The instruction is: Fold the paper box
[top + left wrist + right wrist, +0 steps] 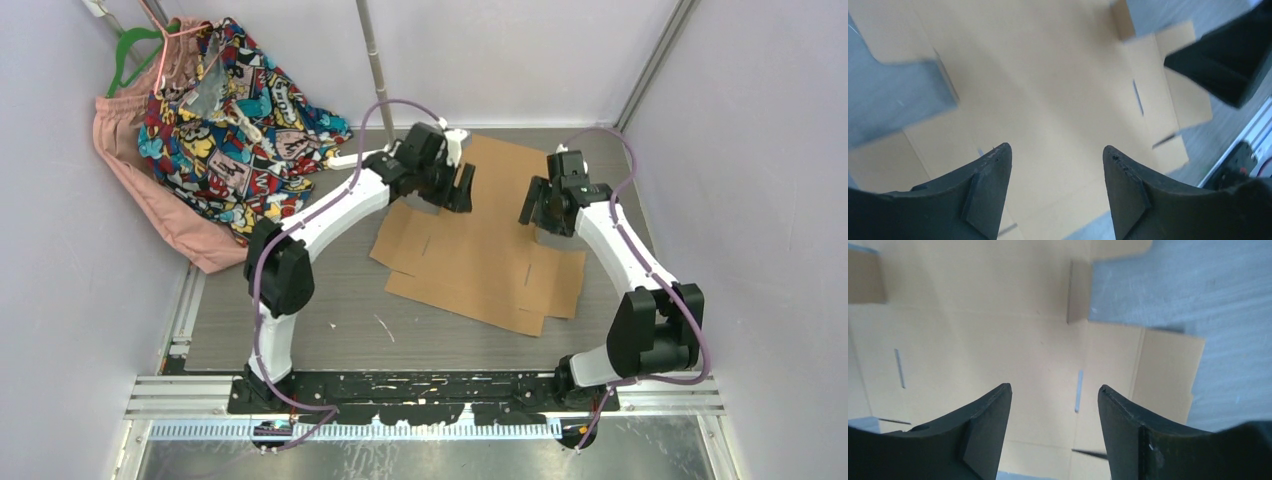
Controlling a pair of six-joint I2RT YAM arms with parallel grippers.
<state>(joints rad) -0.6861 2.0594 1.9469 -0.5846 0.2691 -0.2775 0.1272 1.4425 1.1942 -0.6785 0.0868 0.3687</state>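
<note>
- Paper box (480,250): a flat, unfolded brown sheet lying on the bench (300,330), centre to right, its far corner reaching toward the back wall. Only small tabs at the side cut-outs raised that I can see.
- My left claw (1055,150): released, jaws apart, nothing between them. It hovers over the far-left part of the sheet, apart from it.
- My right claw (1054,390): released likewise, empty. It hangs above the right side of the sheet, with a narrow slit (1079,390) just beyond the fingertips and a side flap to the right of that.
- The two claws face each other across the middle of the sheet.
- Step, as I judge it: the very start, choosing a first flap. No fold made yet.
- Next move calls for slipping one finger under an edge of thin card lying flush on the bench, probably the right side flap, while the other claw pins the middle panel.
- Risk: the sheet skates instead of creasing.
- Far left wall: a patterned garment (235,110) and a pink garment (150,190), well apart from the work.
</note>
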